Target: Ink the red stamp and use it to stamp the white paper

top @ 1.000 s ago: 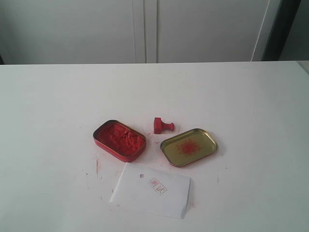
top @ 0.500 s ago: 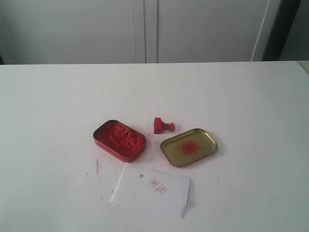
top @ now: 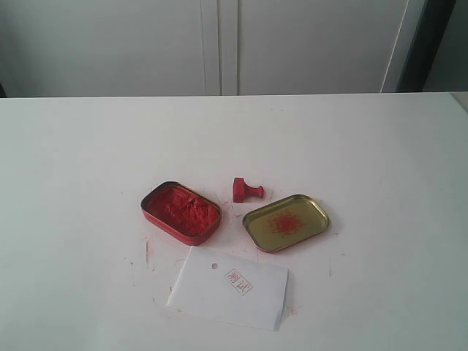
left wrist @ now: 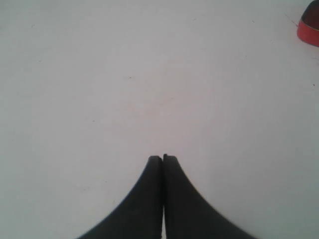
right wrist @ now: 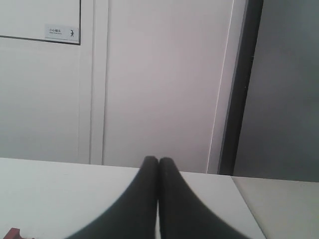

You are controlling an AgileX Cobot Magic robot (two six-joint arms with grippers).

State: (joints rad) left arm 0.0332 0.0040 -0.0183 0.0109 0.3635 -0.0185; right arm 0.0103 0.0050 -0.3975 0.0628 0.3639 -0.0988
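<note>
The red stamp [top: 246, 190] lies on its side on the white table [top: 380, 146], between the two tins, with nothing holding it. The white paper [top: 219, 296] lies nearer the front edge and bears a small red imprint [top: 239, 281] and a punched hole. Neither arm shows in the exterior view. My left gripper [left wrist: 163, 158] is shut with nothing in it, over bare table. My right gripper [right wrist: 158, 160] is also shut and empty, pointing across the table toward a wall. A sliver of red [right wrist: 11, 233] shows at that view's edge; I cannot tell which object it is.
An open red tin of crumbly red paste [top: 180, 212] sits left of the stamp, and its corner [left wrist: 309, 30] shows in the left wrist view. A gold tin lid [top: 286, 222] smeared with red lies to the right. Red smudges mark the table near the paper.
</note>
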